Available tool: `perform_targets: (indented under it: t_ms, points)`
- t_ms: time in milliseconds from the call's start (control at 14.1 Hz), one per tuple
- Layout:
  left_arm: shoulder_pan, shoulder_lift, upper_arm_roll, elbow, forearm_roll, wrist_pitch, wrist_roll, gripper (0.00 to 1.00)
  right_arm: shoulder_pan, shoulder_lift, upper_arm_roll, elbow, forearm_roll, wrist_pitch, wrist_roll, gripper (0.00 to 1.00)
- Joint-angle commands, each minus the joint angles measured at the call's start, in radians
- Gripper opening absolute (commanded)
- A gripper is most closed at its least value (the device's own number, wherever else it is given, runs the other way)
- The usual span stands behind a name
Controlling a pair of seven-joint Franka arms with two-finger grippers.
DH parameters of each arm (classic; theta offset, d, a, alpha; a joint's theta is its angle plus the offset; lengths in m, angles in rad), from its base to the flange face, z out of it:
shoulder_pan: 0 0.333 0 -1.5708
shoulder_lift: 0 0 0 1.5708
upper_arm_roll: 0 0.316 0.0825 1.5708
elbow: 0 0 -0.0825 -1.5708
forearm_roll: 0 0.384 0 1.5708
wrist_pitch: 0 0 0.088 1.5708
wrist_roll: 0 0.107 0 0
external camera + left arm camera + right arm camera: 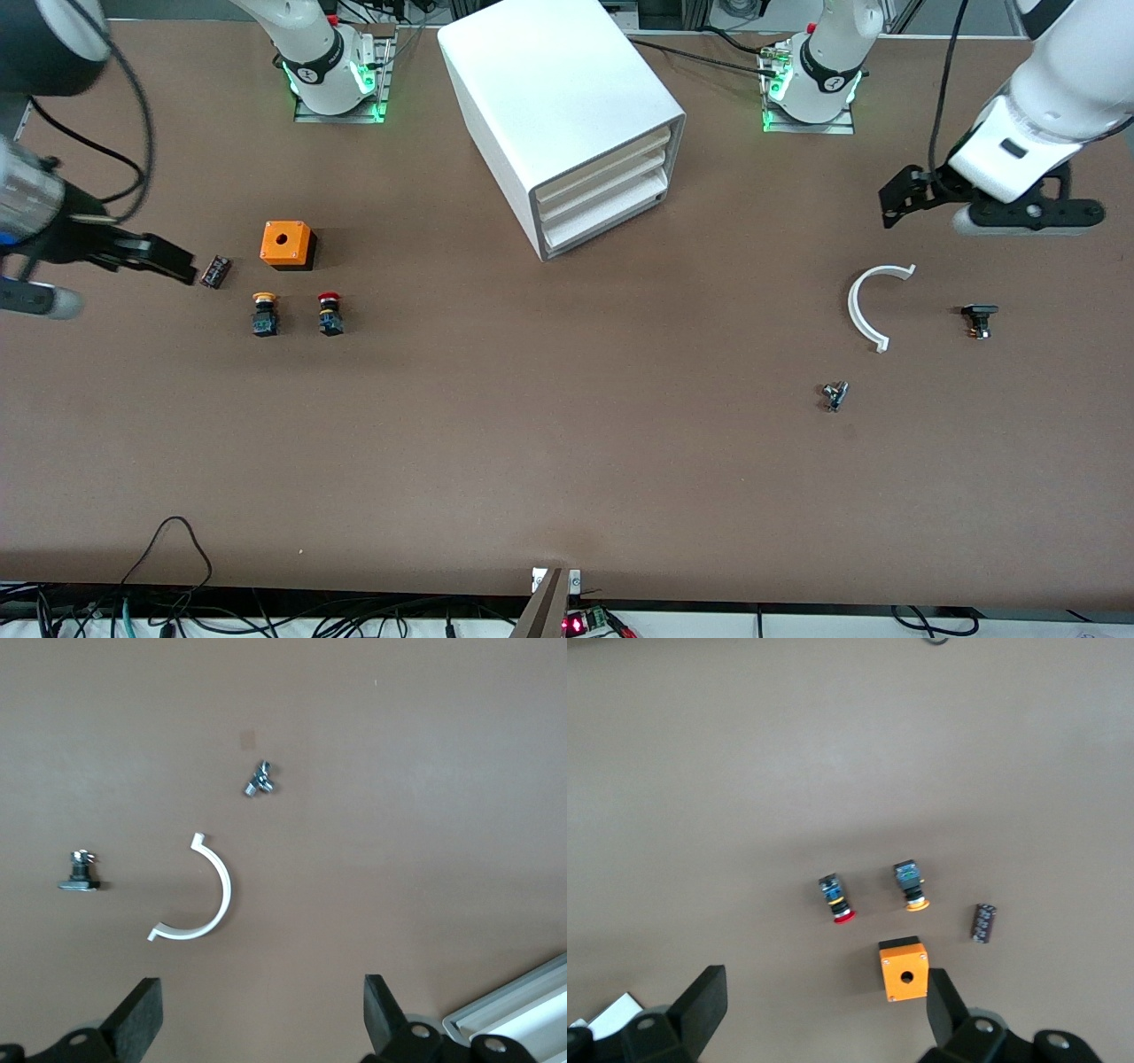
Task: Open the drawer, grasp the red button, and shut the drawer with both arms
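Note:
The white cabinet [567,115] stands at the table's middle near the arm bases. Its bottom drawer [611,221] is shut, as are the two above it. The red-capped button [330,315] lies on the table toward the right arm's end, beside a yellow-capped button [265,315]; it also shows in the right wrist view [835,901]. My right gripper [173,261] [824,1010] is open and empty, in the air over the table beside these parts. My left gripper [897,202] [261,1019] is open and empty over the left arm's end.
An orange box with a round hole [287,245] [903,970] and a small dark part [215,271] lie near the buttons. A white curved clip [873,301] [199,899], a wing bolt [834,395] and a black nut [979,317] lie at the left arm's end.

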Motion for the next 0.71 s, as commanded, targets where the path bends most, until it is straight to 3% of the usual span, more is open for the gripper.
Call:
perform_targets:
  t_ms: [0,283,637]
  points:
    - [0.027,-0.004,0.016,0.082,0.017,-0.083,0.026,1.0,-0.061,-0.034,0.025,0.0,-0.011,-0.019,-0.054,1.0]
    - [0.018,-0.004,-0.001,0.093,0.017,-0.104,0.023,1.0,-0.122,-0.052,-0.002,-0.044,-0.009,0.003,-0.209,1.0]
    - [0.015,0.013,0.0,0.105,0.017,-0.141,0.031,1.0,-0.119,-0.091,0.01,-0.073,-0.019,-0.062,-0.195,1.0]
